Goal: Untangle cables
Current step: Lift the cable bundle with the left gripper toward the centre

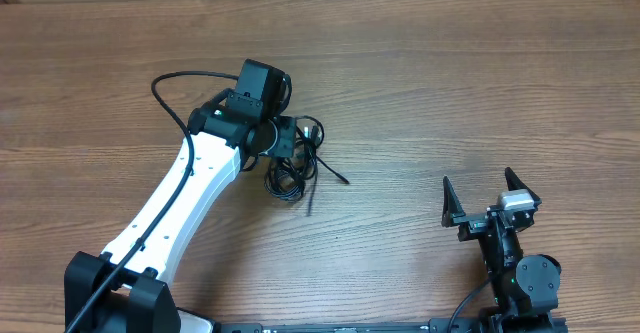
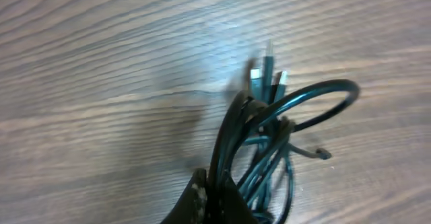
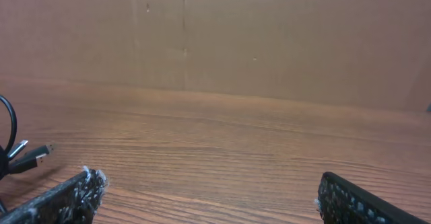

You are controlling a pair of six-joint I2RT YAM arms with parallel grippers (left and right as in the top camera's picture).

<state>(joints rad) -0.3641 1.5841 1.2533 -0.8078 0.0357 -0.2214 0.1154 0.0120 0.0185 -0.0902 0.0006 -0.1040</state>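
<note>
The cables [image 1: 295, 163] are one small knotted bundle of thin black cords held above the wooden table, left of centre. My left gripper [image 1: 283, 139] sits at the bundle's upper left edge. In the left wrist view its fingers [image 2: 214, 196] are shut on several strands of the cables [image 2: 269, 130], and small silver plug ends stick out above the loops. My right gripper [image 1: 484, 195] is open and empty near the front right of the table. In the right wrist view its fingertips [image 3: 209, 190] are wide apart, and a loop and plugs of the cables [image 3: 20, 158] show at the far left.
The left arm's thick black wire [image 1: 168, 91] loops out to the left of the wrist. A brown cardboard wall [image 3: 269, 35] stands along the table's far edge. A loose cable end [image 1: 335, 175] trails right of the bundle.
</note>
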